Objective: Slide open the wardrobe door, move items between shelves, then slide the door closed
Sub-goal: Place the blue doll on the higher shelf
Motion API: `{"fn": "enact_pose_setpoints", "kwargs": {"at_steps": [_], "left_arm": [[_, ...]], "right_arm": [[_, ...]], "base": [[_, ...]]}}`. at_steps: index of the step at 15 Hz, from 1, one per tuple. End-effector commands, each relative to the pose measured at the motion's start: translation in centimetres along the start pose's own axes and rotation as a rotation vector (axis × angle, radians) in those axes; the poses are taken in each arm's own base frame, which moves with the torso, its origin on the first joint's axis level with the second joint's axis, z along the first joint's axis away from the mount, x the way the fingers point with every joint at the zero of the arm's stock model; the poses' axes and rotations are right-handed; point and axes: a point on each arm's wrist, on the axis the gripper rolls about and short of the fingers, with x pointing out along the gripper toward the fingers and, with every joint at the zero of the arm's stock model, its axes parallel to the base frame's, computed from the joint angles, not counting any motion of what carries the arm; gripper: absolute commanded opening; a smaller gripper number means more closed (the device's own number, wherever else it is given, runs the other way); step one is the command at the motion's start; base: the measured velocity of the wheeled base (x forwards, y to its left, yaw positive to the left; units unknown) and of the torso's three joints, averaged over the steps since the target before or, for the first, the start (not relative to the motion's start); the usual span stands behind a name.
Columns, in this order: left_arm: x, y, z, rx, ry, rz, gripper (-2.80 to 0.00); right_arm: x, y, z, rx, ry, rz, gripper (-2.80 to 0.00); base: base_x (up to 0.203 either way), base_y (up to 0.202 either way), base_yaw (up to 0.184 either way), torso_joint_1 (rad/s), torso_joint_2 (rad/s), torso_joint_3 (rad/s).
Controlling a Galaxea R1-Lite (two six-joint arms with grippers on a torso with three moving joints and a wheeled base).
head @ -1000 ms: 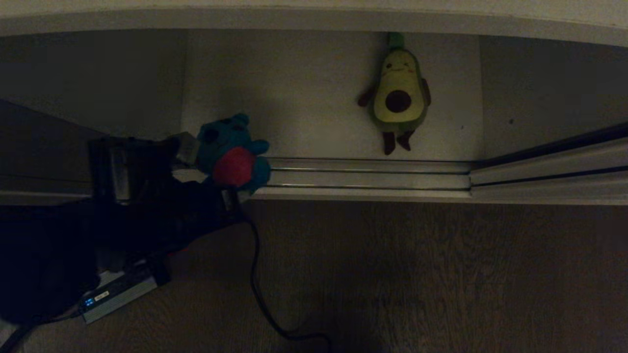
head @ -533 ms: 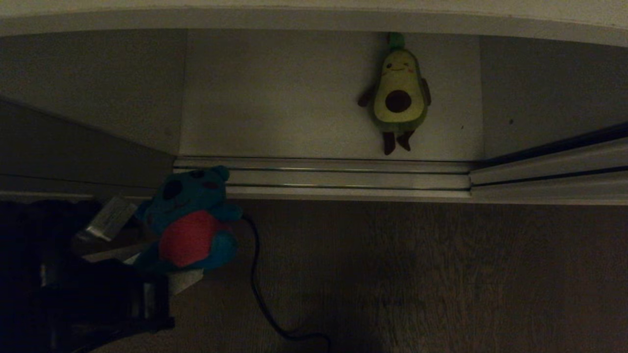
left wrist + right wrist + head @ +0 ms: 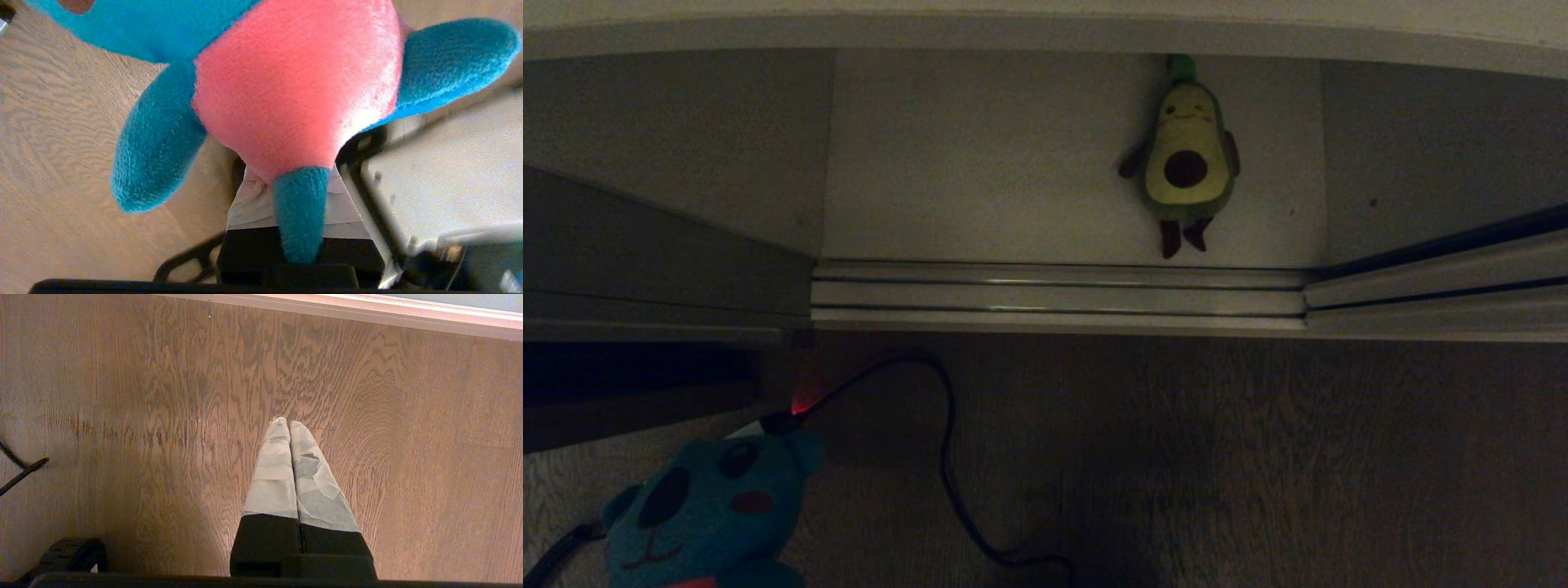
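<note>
Your left gripper is clamped on the teal toy, its pink belly and limbs bulging out just past the fingers, held up off the wood floor. In the head view the toy sits at the lower left, well apart from the avocado, which lies on the shelf beyond the floor track. Your right gripper has its 2 fingers pressed together, gripping nothing, pointed at bare floor.
</note>
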Motion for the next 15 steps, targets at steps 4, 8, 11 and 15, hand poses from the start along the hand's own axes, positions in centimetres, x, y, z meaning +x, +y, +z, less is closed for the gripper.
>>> {"fn": "enact_pose_setpoints", "kwargs": {"at_steps": [4,8,11,15], "left_arm": [[-4.1,-0.7,0.2,0.146,-0.207,-0.079,-2.8],[-6.3,-1.6,3.5,0.184,-0.281,-0.216,-2.8],[-7.9,-2.1,7.5,0.2,-0.345,-0.229,-2.8],[-9.7,-3.0,13.0,0.226,-0.431,-0.275,-2.8]], "right_arm": [[0.0,0.0,-0.1,0.0,0.002,0.0,-2.8],[0.0,0.0,-0.1,0.0,0.004,0.0,-2.8],[0.0,0.0,-0.1,0.0,0.004,0.0,-2.8],[0.0,0.0,-0.1,0.0,0.004,0.0,-2.8]], "base": [[0.0,0.0,0.0,0.0,0.0,0.0],[0.0,0.0,0.0,0.0,0.0,0.0],[0.0,0.0,0.0,0.0,0.0,0.0],[0.0,0.0,0.0,0.0,0.0,0.0]]}}
